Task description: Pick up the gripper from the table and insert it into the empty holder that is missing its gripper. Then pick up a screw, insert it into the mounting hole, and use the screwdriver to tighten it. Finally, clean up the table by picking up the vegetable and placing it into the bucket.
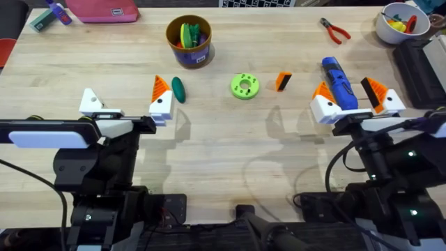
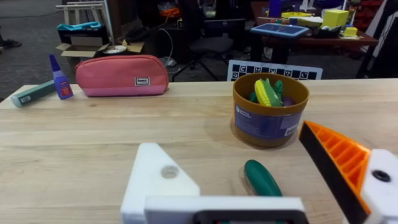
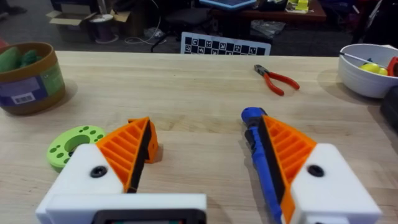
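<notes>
The loose orange gripper (image 1: 282,81) lies on the table between the green disc and the blue screwdriver (image 1: 339,82). My left gripper (image 1: 125,94) stands open. Its outer holder (image 2: 158,180) is bare white with its mounting hole (image 2: 169,172) showing, while the inner one carries an orange finger (image 2: 339,162). The dark green vegetable (image 1: 178,89) lies just beyond that finger, in front of the bucket (image 1: 189,40). My right gripper (image 1: 348,89) is open, and the screwdriver (image 3: 258,162) lies between its fingers, close to one. The loose gripper (image 3: 152,152) peeks out from behind the other finger.
A green disc (image 1: 244,86) sits mid-table. Red-handled pliers (image 1: 335,30) and a white bowl (image 1: 401,22) are at the far right. A pink pouch (image 1: 104,8) and a glue bottle (image 1: 59,12) lie at the far left. The bucket holds toy vegetables.
</notes>
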